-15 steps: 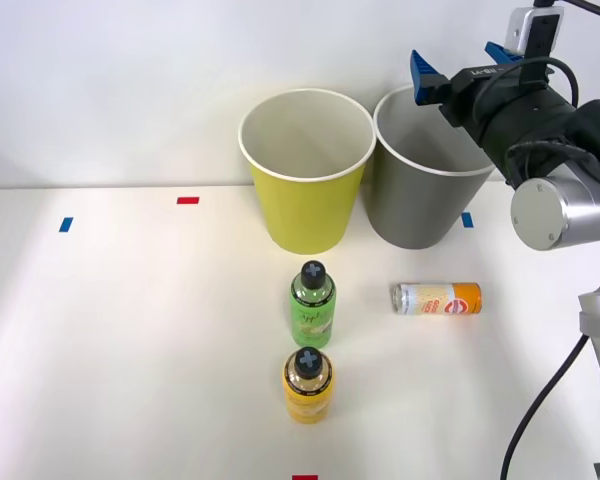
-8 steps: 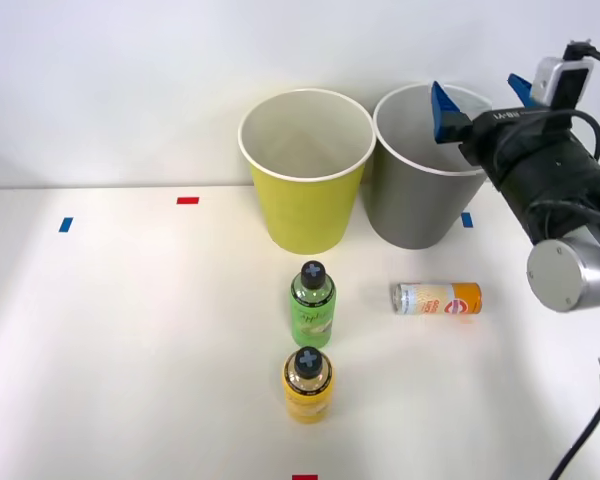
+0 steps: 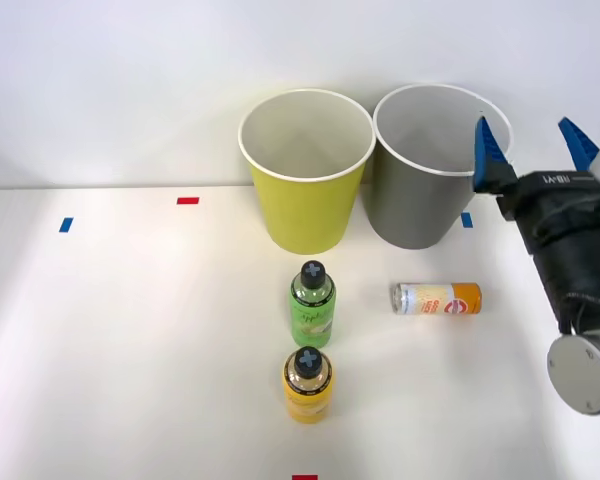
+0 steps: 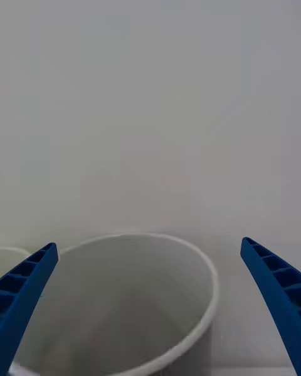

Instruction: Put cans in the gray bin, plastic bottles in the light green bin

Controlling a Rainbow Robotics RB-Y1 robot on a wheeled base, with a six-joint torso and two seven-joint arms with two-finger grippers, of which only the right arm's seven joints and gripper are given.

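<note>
The right gripper (image 3: 533, 148), fingers spread and empty, has drawn back right of the gray bin (image 3: 420, 215), probably having dropped a can; the orange can (image 3: 436, 298) remains.

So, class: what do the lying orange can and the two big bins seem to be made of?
Orange can: likely metal, with a silvery sheen at one end. Gray bin and light green bin: look like paper or thin plastic cups, matte, with rolled white rims and pale insides; which one is unclear.

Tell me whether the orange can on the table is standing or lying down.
Lying down. The orange can rests on its side on the table, long axis running left-right in the front view, right of the upright green bottle.
</note>
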